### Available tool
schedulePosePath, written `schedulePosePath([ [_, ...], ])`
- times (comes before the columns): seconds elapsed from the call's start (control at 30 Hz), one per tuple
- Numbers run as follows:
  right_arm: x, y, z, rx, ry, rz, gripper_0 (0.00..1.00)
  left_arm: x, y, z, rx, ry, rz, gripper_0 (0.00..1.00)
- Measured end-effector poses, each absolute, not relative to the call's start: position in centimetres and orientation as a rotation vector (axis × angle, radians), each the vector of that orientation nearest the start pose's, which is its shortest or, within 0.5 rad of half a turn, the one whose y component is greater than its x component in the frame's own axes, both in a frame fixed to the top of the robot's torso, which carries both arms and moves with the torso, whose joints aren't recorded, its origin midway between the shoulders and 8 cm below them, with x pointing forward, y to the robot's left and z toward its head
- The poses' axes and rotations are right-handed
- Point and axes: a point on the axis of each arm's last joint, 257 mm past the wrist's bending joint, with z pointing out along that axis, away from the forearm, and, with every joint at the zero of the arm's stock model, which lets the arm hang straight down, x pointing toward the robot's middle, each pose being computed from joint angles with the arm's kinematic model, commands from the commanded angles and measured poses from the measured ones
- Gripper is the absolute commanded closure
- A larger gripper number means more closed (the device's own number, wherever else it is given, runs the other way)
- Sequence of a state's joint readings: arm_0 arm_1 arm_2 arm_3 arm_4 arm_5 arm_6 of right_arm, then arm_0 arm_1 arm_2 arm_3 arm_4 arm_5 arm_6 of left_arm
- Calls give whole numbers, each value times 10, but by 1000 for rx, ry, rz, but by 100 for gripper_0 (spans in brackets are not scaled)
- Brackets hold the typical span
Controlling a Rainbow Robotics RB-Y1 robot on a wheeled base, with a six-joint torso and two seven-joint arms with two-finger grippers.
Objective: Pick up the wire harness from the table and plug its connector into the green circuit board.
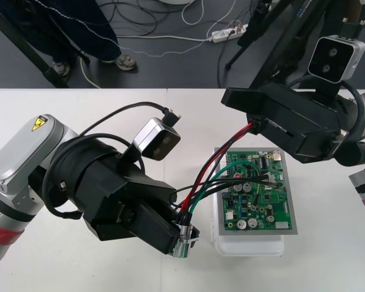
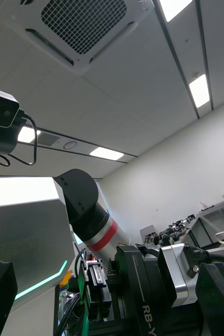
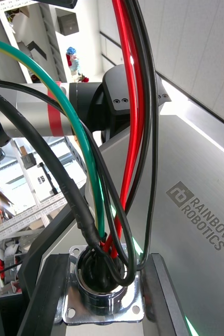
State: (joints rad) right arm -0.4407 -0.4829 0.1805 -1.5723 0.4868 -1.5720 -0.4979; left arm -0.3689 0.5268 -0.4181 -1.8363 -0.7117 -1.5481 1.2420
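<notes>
My left gripper point(image 1: 182, 238) is shut on the harness's round metal socket point(image 1: 186, 233), just left of the green circuit board point(image 1: 255, 201). In the left wrist view both fingers clamp the socket's flange point(image 3: 104, 307). Red and black wires point(image 1: 222, 155) rise from the socket and run up to my right gripper point(image 1: 250, 121), which hovers over the board's far end. In the right wrist view that gripper point(image 2: 109, 307) stands open, fingers far apart, with the small black plug point(image 2: 97, 286) between them and touching neither. A green and a black wire arc over the board.
The board rests on a white base point(image 1: 249, 248) right of the table's middle. The left arm's wrist camera point(image 1: 158, 139) and its cable stand high over the table. Beyond the table's far edge point(image 1: 109, 89) lie floor cables and a power strip point(image 1: 228, 33).
</notes>
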Motion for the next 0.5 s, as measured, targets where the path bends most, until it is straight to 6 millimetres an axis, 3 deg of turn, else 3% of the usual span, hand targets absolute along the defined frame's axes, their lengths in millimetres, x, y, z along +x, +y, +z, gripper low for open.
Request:
schedulePosePath([
  [0.03,278,-65,44,-1089,749,1944,20,175,7,-32,1258,1582,-2444,100],
  [0.1,278,-65,44,-1089,749,1944,59,175,7,-32,1258,1581,-2444,100],
  [0.17,278,-65,44,-1089,749,1944,81,175,7,-31,1257,1581,-2445,100],
  [0.33,277,-63,43,-1091,751,1952,100,175,7,-31,1257,1580,-2445,100],
  [0.5,276,-62,42,-1093,752,1957,100,175,7,-31,1257,1580,-2446,100],
])
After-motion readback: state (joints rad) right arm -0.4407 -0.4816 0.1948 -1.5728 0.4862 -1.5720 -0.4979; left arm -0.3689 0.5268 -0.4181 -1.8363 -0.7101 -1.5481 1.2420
